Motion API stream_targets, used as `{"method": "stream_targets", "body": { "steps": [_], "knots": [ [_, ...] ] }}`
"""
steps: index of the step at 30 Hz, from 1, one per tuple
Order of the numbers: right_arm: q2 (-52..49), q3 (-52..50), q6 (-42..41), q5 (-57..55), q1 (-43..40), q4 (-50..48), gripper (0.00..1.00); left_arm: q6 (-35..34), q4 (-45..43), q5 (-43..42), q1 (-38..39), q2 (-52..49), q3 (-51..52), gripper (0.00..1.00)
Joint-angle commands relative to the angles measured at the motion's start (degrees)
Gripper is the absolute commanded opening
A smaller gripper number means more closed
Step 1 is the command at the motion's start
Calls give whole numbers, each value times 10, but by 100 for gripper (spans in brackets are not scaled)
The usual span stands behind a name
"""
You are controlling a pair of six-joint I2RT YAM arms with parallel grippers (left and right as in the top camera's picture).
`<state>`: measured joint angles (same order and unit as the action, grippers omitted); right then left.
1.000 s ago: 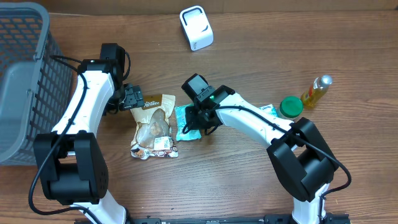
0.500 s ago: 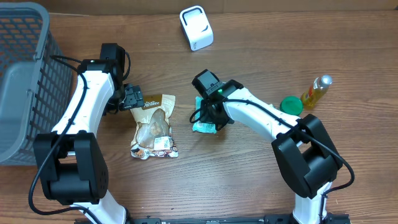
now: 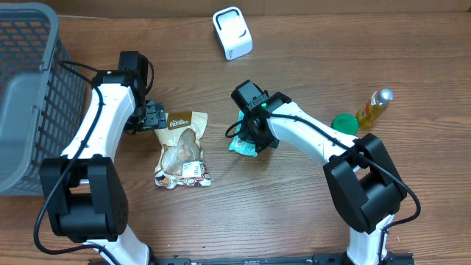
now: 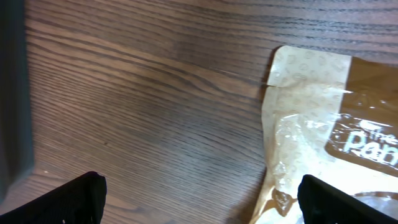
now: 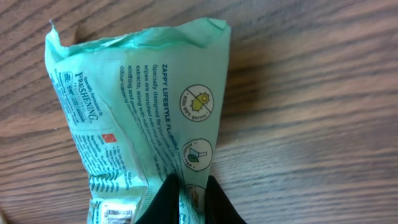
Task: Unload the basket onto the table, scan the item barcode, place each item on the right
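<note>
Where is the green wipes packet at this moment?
In the overhead view, the green wipes packet is near the middle of the table, pinched by the right gripper, just right of the brown snack bag.

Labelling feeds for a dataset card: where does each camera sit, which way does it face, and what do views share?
Overhead: fixed above the table, facing straight down; left arm, right arm, basket, scanner, snack pouch, wipes pack.
Left wrist: on the left arm, facing down at the snack pouch's corner; open left gripper at the bottom edge.
Right wrist: on the right arm, close over the wipes pack; right gripper pinches its edge.
Shared: overhead and left wrist, the snack pouch; overhead and right wrist, the wipes pack.
</note>
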<state>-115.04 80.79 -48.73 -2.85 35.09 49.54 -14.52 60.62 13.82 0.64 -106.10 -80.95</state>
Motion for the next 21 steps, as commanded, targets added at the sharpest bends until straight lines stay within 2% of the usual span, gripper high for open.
{"method": "stream_targets", "body": {
  "steps": [1,7,10,12,15,16,18,19,21],
  "knots": [
    [-3,-3,-31,33,-2,-2,14,17,0,22,-3,5,-7,100],
    [-3,-3,-40,36,-1,-2,21,17,0,22,-3,5,-7,100],
    [-3,-3,-38,36,-2,-1,25,17,-56,0,-3,5,-7,100],
    [-2,-1,-37,37,-5,-1,33,16,-90,-37,-3,5,-7,100],
    [9,27,27,73,-19,6,53,17,-93,-144,-3,5,-7,100],
    [14,35,50,87,-23,9,63,17,-97,-168,-3,5,-7,100],
    [26,47,73,102,-35,21,91,17,-104,-239,-3,5,-7,100],
    [30,48,73,102,-41,23,95,17,-114,-288,-3,5,-7,100],
    [35,48,73,102,-54,25,94,17,-128,-378,-2,5,-7,100]
  ]
}}
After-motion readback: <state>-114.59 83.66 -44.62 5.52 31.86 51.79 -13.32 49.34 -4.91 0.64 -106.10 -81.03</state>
